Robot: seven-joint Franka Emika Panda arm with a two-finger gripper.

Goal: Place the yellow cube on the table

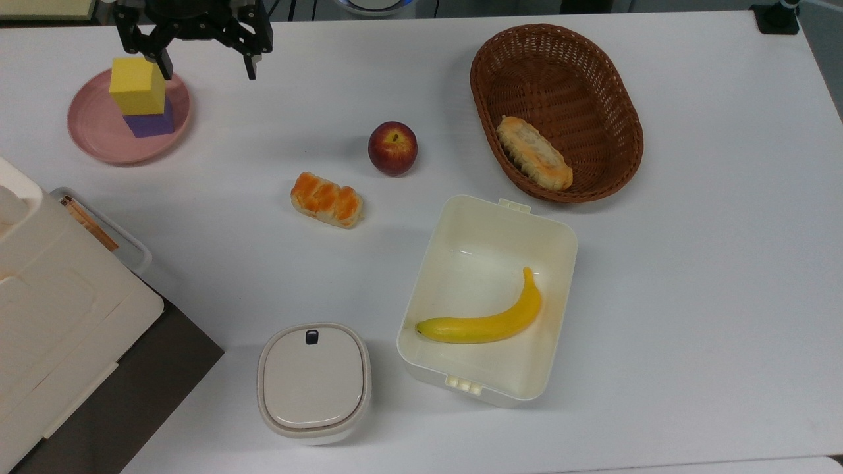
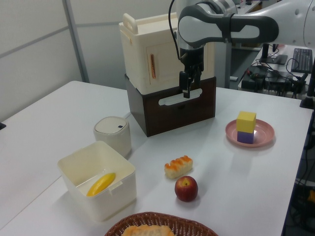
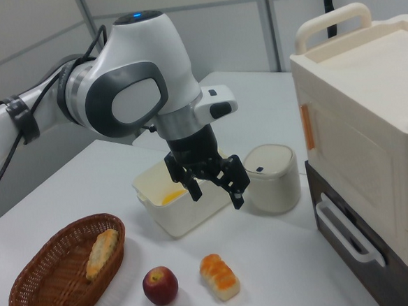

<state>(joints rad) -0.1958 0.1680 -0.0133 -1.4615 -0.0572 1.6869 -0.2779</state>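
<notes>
The matte yellow cube sits atop a purple cube on the round pink plate. The black 2-finger gripper hangs spread wide, empty. A yellow banana lies in the open cream box; a bread roll in the brown wicker basket.

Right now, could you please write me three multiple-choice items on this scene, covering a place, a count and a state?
1. Where does the yellow cube sit?
A. in the wicker basket
B. on the purple cube on the pink plate
C. on the bare table

2. How many bread pieces are there?
A. one
B. two
C. four

3. What state is the tool in?
A. open, holding nothing
B. shut on the apple
C. shut on the banana

Answers: 1 B, the top view shows the cubes stacked on the plate; 2 B, one lies in the basket and one on the table; 3 A, its fingers stand apart with nothing between.
</notes>
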